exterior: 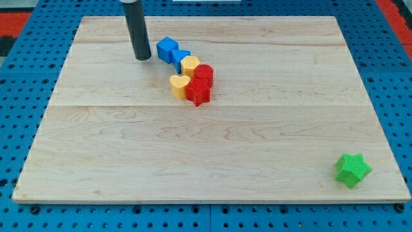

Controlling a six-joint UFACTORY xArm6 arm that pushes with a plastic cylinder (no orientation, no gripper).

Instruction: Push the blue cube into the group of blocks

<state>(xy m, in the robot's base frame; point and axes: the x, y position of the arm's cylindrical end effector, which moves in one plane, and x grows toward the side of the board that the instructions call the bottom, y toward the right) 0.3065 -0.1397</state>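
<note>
The blue cube (167, 49) sits on the wooden board near the view's top, left of centre. It touches a second blue block (180, 57) on its right. That block leads into a tight group: a yellow block (190, 65), a red cylinder (203, 74), a yellow heart (179, 85) and a red star (198, 93). My tip (142, 58) is the lower end of the dark rod, just left of the blue cube, with a small gap between them.
A green star (352, 170) lies alone near the board's bottom right corner. The wooden board (206, 148) rests on a blue pegboard surface (19, 96).
</note>
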